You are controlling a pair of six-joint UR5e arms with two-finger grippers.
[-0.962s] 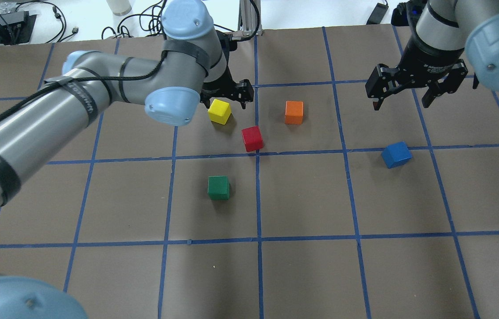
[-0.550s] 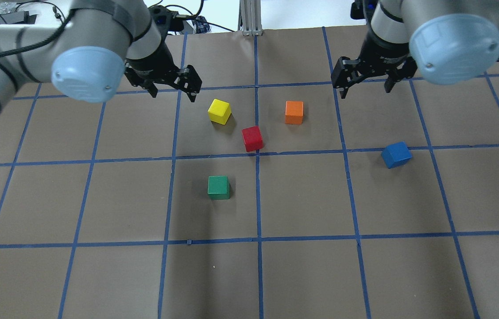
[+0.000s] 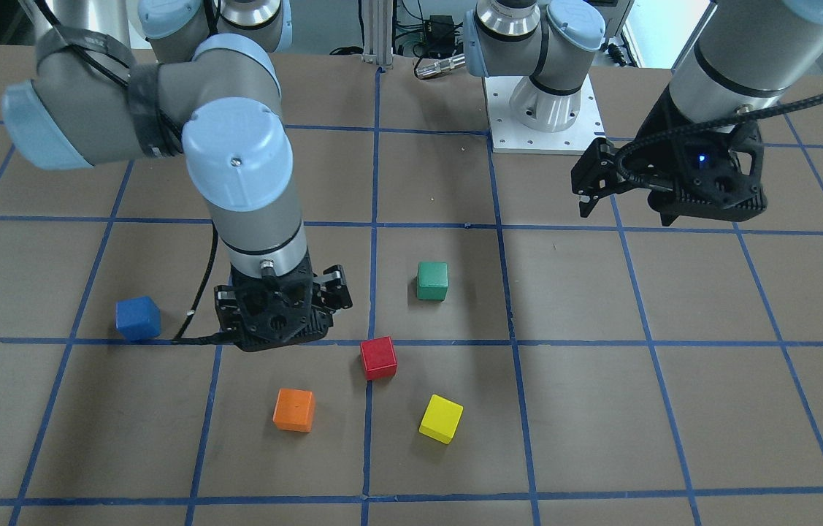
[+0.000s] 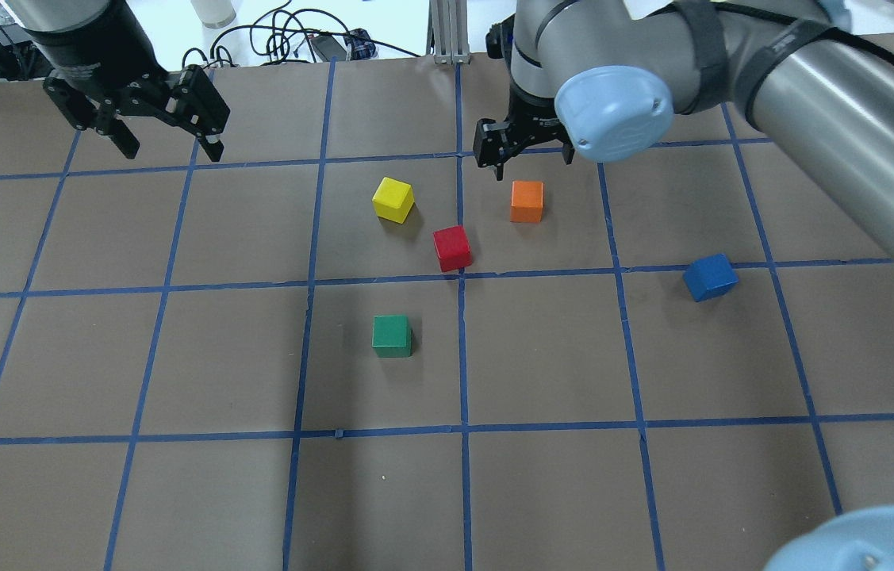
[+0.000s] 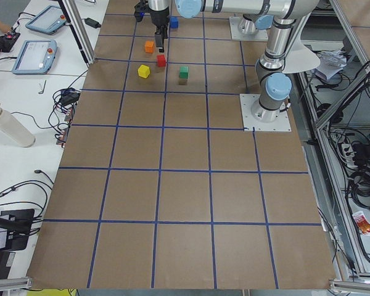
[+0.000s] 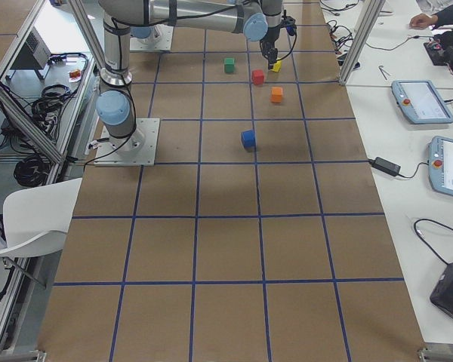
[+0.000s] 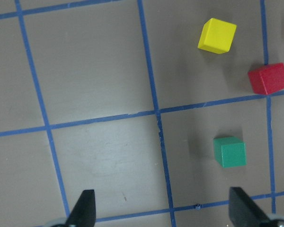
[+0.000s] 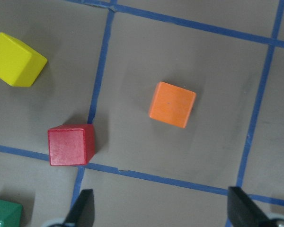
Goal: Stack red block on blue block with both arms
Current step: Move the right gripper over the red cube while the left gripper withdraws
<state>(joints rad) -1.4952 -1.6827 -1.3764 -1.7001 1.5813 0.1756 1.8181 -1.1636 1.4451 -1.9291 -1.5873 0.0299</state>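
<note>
Stacking job yet to begin: the red block (image 4: 452, 247) sits on the table (image 4: 177, 357) at a tape crossing, between a yellow cube (image 4: 393, 198) and an orange cube (image 4: 527, 201), touching neither. The blue block (image 4: 710, 277) lies well apart, on the robot's right. The right tool (image 8: 161, 190) hangs wide open near the orange cube. The left tool (image 4: 171, 144) is wide open too, far off. Small, rigid and matte, the red block probably suits a pinch on opposite flat sides. The neighbouring cubes seem to leave finger room.
</note>
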